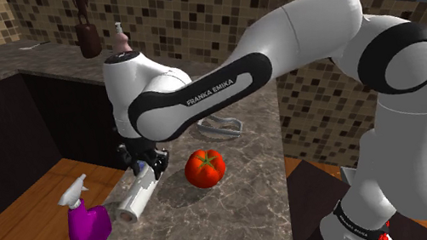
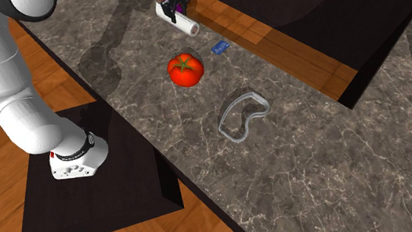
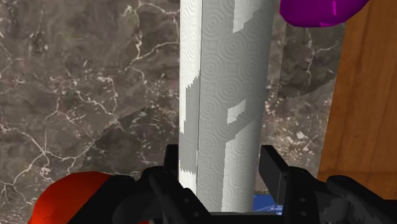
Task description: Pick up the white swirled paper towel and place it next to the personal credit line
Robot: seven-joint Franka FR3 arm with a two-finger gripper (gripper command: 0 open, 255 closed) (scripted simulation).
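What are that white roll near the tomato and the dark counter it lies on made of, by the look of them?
The white roll with faint swirls looks like soft, matte paper. Small ringed patterns cover its surface like embossing, and a sheet edge runs along its length. The dark grey countertop looks like polished marble or a similar stone, since pale veins branch across it, though a printed laminate could look the same.

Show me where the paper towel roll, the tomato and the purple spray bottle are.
paper towel roll (image 3: 222,95), wrist view, on the middle of its swirled side.
tomato (image 2: 185,75), second exterior view, on its red skin below the stem.
purple spray bottle (image 1: 90,231), shoulder view, on its purple body.
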